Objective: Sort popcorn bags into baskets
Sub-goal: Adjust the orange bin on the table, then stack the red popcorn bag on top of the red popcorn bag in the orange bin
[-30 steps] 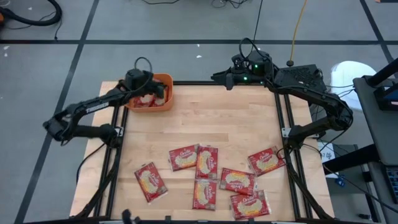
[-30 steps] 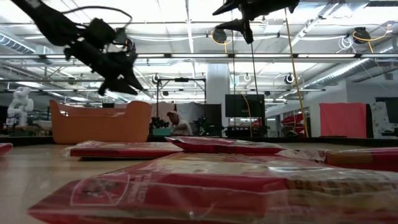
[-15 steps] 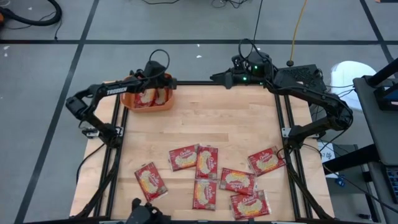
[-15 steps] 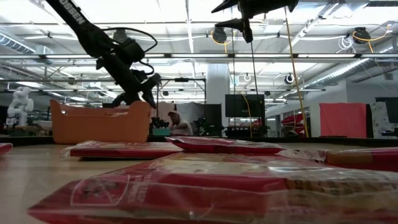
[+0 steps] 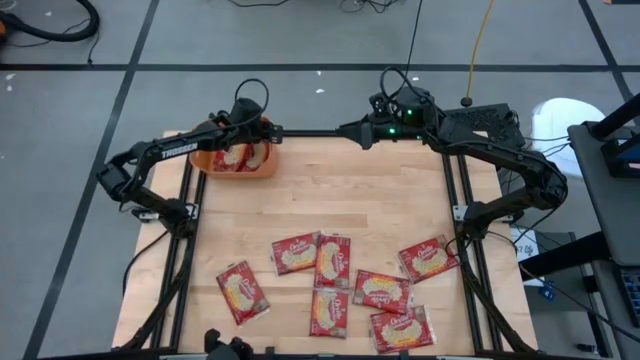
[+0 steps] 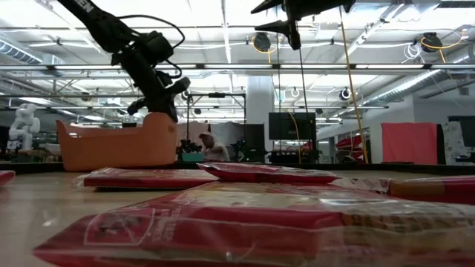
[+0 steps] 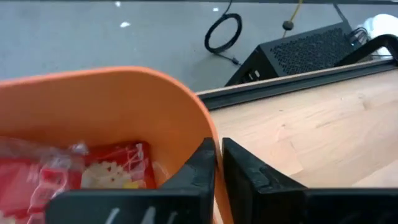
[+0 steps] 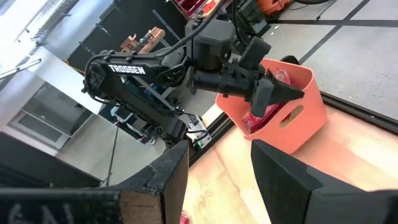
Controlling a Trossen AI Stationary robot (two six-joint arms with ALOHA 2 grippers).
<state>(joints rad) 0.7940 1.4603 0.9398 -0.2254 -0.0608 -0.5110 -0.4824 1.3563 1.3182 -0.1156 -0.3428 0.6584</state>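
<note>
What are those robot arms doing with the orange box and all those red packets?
They are sorting popcorn bags. The left gripper has pinched the rim of the orange basket at the table's far left corner, and a few bags lie inside it. Seven more popcorn bags wait on the wooden table near the front. The right gripper hangs open, high over the far edge.

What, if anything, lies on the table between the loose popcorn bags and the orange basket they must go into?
Nothing visible. The popcorn bags lie at the near side of the table; the basket sits at the far left corner, with bare wood between. The left gripper is shut on the basket's rim; the right gripper hangs at the far edge.
</note>
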